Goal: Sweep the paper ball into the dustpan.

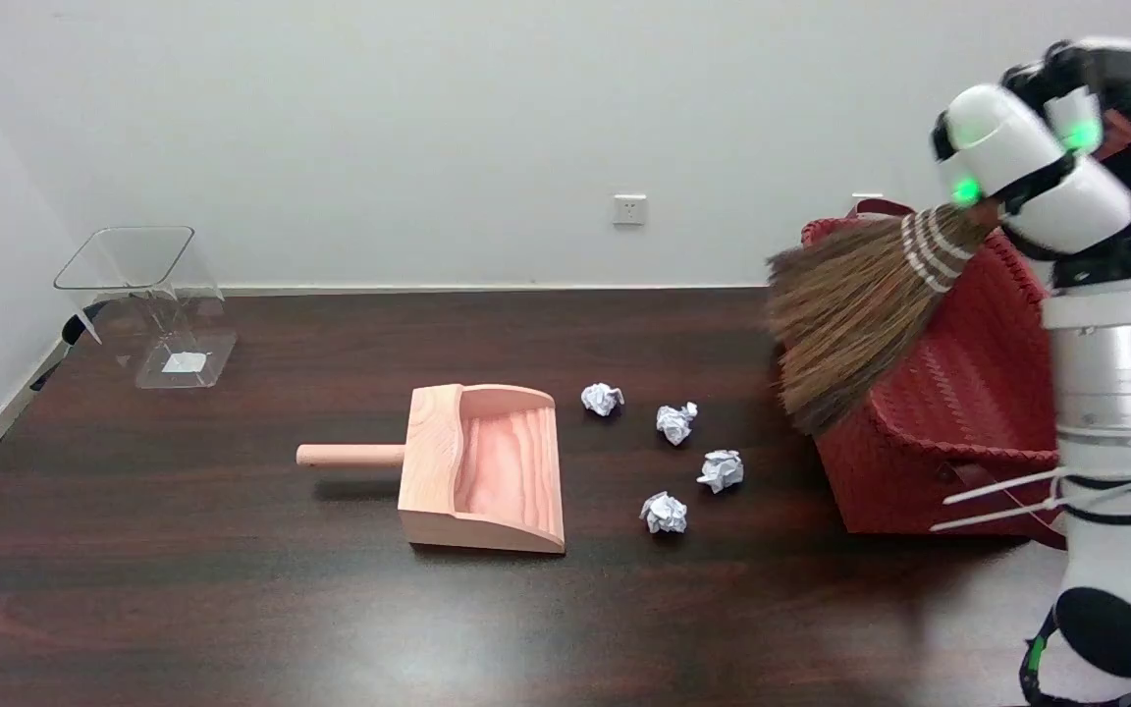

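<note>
**Straw broom held aloft at upper right, paper balls lying beside dustpan**

Head view. Right hand (1066,147) at upper right of the frame, fingers wrapped around the neck of a straw broom (850,314), gripping it in the air. Bristles fanned down and leftward, hanging in front of a red woven basket (958,432) at the right edge, clear of the dark wooden table (183,589).

Wooden dustpan (482,466) at centre, round handle pointing to the left of the frame, open mouth facing right. Four crumpled paper balls on the table just right of that mouth, none inside: upper ball (602,399), second ball (675,422), third ball (721,470), lowest ball (664,513), the last nearest the dustpan's lower corner. All four well apart from the bristles.

Clear plastic bin (148,295) tilted at upper left, against the wall. White wall socket (629,209) above the table's far edge.
</note>
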Robot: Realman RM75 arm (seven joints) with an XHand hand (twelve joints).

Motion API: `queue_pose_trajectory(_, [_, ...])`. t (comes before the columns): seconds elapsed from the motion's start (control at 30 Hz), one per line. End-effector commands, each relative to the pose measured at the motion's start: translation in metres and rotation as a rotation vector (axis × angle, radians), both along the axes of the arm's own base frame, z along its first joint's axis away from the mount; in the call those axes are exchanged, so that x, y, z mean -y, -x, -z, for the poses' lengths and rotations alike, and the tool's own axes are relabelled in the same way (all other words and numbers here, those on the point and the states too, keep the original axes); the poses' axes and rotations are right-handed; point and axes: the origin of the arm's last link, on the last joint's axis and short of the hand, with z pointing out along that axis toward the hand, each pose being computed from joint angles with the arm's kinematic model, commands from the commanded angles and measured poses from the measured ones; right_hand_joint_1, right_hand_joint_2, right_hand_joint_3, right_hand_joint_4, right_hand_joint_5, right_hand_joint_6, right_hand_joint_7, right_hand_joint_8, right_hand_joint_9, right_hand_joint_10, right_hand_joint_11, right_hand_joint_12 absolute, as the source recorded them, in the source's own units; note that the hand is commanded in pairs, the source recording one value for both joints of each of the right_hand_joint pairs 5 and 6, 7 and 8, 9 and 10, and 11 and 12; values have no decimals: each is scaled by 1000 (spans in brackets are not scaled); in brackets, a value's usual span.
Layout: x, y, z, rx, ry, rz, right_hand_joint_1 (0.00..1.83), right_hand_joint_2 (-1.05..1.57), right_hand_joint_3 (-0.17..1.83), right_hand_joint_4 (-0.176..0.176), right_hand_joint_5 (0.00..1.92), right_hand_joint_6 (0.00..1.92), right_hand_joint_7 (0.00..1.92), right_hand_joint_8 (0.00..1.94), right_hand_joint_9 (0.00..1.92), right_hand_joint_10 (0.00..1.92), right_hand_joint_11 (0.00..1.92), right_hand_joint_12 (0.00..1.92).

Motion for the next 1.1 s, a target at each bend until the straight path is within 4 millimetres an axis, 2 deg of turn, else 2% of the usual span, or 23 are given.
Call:
queue_pose_trajectory(0.03, [25, 42, 46, -48, -135, 247, 1336, 1571, 440, 0, 1920, 1920, 1920, 1920, 1920, 1920, 1800, 1800])
queue_pose_trajectory(0.2, [57, 40, 72, -223, -209, 316, 1334, 1571, 447, 0, 1920, 1920, 1920, 1920, 1920, 1920, 1796, 1796])
queue_pose_trajectory(0.4, [77, 37, 100, -368, -151, 300, 1336, 1571, 476, 0, 1920, 1920, 1920, 1920, 1920, 1920, 1796, 1796])
queue_pose_trajectory(0.6, [91, 45, 109, -484, -67, 360, 1336, 1571, 465, 0, 1920, 1920, 1920, 1920, 1920, 1920, 1798, 1798])
queue_pose_trajectory(0.83, [103, 41, 103, -581, 38, 353, 1332, 1571, 429, 0, 1920, 1920, 1920, 1920, 1920, 1920, 1797, 1797])
queue_pose_trajectory(1.1, [125, 62, 122, -615, -27, 420, 1333, 1571, 430, 0, 1920, 1920, 1920, 1920, 1920, 1920, 1796, 1796])
